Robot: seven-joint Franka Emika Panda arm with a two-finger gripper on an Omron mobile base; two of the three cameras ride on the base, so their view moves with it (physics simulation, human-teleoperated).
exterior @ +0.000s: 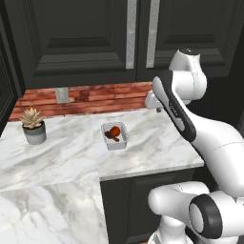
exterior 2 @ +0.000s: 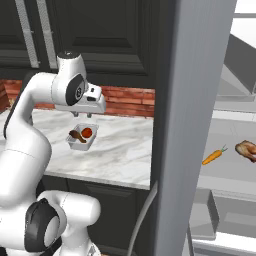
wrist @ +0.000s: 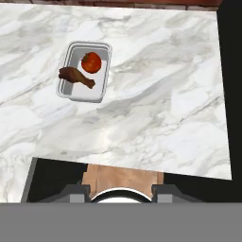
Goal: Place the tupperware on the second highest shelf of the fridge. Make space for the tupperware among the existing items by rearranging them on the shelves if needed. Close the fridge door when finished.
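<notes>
The tupperware (exterior: pixel 115 135) (exterior 2: pixel 83 136) (wrist: pixel 85 72) is a small light-grey tub with a red-orange piece and a brown drumstick inside. It sits on the marble counter (exterior: pixel 157 143). My gripper (exterior: pixel 158 108) (exterior 2: pixel 82 115) (wrist: pixel 120 191) hangs high above the counter, right of the tub and nearer the counter's front edge, pointing down. It is open, with its fingertips (wrist: pixel 76 192) apart and nothing between them. The fridge door (exterior 2: pixel 195 125) stands open at the right. Inside, an orange carrot (exterior 2: pixel 212 157) and a brown meat piece (exterior 2: pixel 246 149) lie on a pale-grey shelf (exterior 2: pixel 225 175).
A potted succulent (exterior: pixel 33 125) stands at the counter's back left. Dark upper cabinets (exterior: pixel 86 38) hang over the red brick backsplash (exterior: pixel 105 97). The counter's front edge (wrist: pixel 132 160) drops to dark lower cabinets. A grey bin (exterior 2: pixel 205 215) sits low in the fridge.
</notes>
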